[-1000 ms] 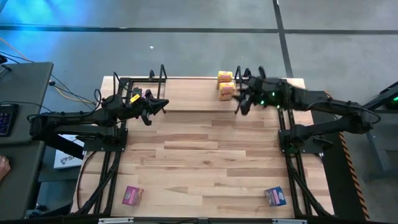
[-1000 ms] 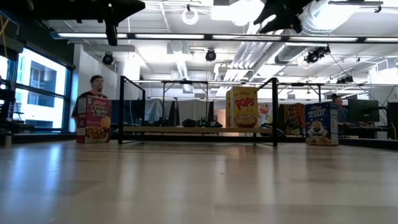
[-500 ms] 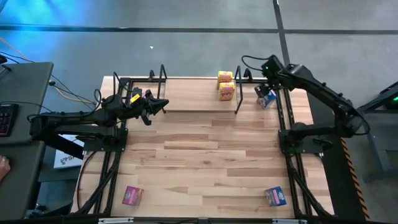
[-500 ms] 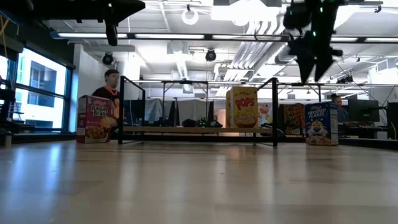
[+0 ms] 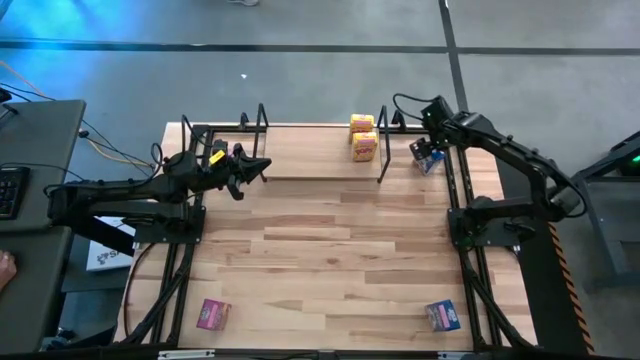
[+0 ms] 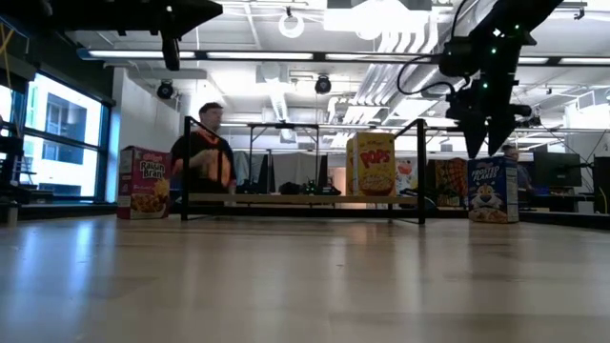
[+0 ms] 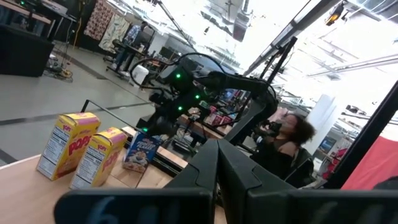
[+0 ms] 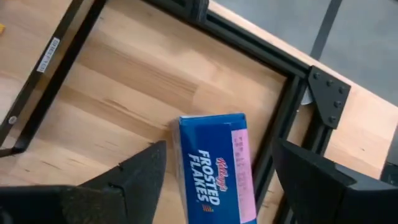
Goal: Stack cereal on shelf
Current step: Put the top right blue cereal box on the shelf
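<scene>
The shelf [image 5: 310, 150] [image 6: 286, 199] stands at the table's far edge, with two yellow cereal boxes [image 5: 363, 136] [image 6: 372, 164] upright on its right end. A blue cereal box [image 5: 427, 157] [image 6: 493, 189] [image 8: 214, 165] stands on the table just right of the shelf. My right gripper [image 5: 431, 140] [image 6: 482, 152] [image 8: 217, 186] hangs above it, open and pointing down, one finger to each side, clear of it. My left gripper [image 5: 255, 168] [image 7: 217, 180] waits shut near the shelf's left end. A pink box [image 6: 143, 183] stands left of the shelf. Another pink box [image 5: 212, 314] and another blue box [image 5: 442, 316] sit near the near edge.
Black rail frames [image 5: 455, 190] [image 8: 292, 106] run close beside the blue box at the far right corner. The shelf's right end frame [image 5: 383, 135] [image 6: 420, 171] stands between that box and the yellow ones. A person [image 6: 202, 157] moves in the room behind.
My right gripper has swung from over the shelf's right end toward the table's far right corner, turned to point down, and come lower over the blue box. The person behind the table has walked to the right. No box has moved.
</scene>
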